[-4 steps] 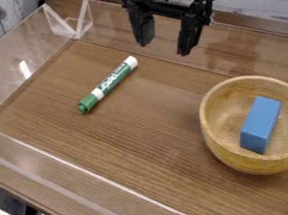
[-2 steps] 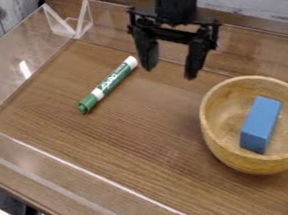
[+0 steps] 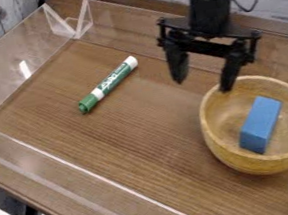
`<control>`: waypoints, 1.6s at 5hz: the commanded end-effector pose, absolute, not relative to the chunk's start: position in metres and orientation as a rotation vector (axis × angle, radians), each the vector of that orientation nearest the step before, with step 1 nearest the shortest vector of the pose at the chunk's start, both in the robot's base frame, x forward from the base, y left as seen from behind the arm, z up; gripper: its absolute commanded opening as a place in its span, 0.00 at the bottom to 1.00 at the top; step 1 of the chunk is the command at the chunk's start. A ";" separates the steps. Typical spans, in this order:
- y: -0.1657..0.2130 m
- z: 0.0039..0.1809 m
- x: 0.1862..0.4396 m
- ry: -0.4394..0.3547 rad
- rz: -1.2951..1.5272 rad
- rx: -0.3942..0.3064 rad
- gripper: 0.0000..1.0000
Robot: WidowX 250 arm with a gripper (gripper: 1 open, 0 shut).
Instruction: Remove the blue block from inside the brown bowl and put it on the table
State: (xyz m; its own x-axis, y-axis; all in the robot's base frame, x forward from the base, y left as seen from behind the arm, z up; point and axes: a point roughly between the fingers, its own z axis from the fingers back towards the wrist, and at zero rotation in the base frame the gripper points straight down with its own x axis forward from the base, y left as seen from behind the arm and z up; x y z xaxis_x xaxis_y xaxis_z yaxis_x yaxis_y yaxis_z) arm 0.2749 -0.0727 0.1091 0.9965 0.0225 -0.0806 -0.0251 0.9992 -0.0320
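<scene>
While the arm points straight down, its pincer [image 3: 206, 68] hangs spread wide and empty above the brown bowl's [image 3: 221, 134] far rim; the bright blue block [image 3: 261, 122] lies slanted inside the bowl.

Plenty of open table [image 3: 138, 141] in the middle and toward the front, nothing sitting there. The only loose thing on that side is the green-and-white marker [image 3: 107, 83], lying diagonally left of center, well apart from the brown bowl [image 3: 234, 152]. The bowl's thick wall rings the blue block [image 3: 259, 124], so the only way in is from above. Low clear acrylic walls [image 3: 32, 150] fence the table edges. The gripper [image 3: 211, 73] hangs wide open just beside the bowl's far-left rim.
</scene>
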 end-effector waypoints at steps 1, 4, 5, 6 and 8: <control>-0.091 0.129 0.277 -0.015 0.019 -0.059 1.00; -0.113 0.118 0.278 -0.037 0.011 -0.082 1.00; -0.117 0.112 0.278 -0.040 0.008 -0.090 1.00; -0.122 0.107 0.278 -0.038 0.006 -0.099 1.00; -0.130 0.094 0.278 -0.050 0.007 -0.115 1.00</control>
State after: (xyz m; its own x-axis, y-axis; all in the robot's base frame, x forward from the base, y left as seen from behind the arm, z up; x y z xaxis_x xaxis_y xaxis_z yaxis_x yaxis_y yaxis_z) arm 0.2737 -0.1267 0.0831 0.9998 0.0159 0.0095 -0.0149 0.9948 -0.1007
